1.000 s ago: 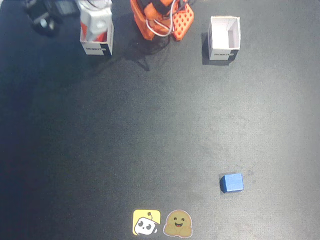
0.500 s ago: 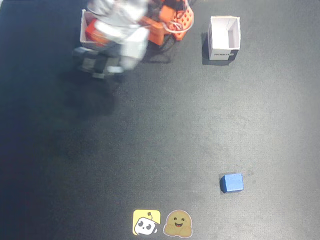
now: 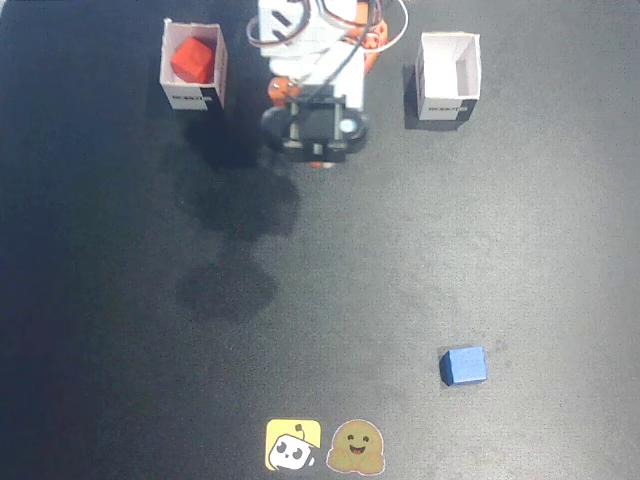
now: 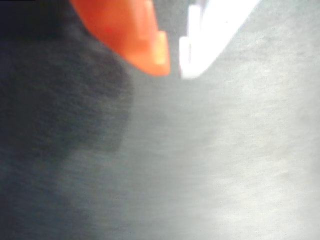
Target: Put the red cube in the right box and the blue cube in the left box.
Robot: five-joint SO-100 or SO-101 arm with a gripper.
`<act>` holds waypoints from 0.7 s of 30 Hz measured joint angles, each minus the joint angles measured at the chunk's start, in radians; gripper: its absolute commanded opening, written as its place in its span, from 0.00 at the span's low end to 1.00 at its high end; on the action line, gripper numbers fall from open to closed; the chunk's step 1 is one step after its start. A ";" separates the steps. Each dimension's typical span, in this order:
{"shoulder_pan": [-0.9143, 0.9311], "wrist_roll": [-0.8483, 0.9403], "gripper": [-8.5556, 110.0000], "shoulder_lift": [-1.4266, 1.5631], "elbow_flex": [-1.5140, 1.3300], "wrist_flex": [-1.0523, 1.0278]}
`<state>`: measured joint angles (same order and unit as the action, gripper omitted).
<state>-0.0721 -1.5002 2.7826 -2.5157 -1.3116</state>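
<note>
Wrist view: blurred gripper [image 4: 172,62]; no cubes visible.

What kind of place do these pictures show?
Probably a hobby or lab robot-practice table: a dark mat with only two small white boxes, a blue cube, a red cube in the fixed view's left box, and two cartoon stickers.

Red cube [image 3: 192,59]: matte, bright red, tilted inside the white open-topped box [image 3: 171,92] at upper left of the fixed view. Blue cube [image 3: 464,365]: matte, flat on the dark table at lower right, well apart from both boxes.
</note>
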 measured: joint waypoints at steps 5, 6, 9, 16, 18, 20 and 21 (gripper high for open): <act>-0.123 -0.008 0.08 -0.083 0.000 0.077; -0.149 -0.012 0.08 -0.115 0.005 0.095; -0.192 -0.034 0.09 -0.224 0.051 0.143; -0.262 -0.058 0.09 -0.495 0.204 0.247; -0.278 -0.072 0.10 -0.568 0.247 0.276; -0.293 -0.083 0.11 -0.637 0.291 0.301; -0.298 -0.092 0.12 -0.672 0.316 0.310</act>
<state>-0.3697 -1.5923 2.1108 -2.1997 -1.0017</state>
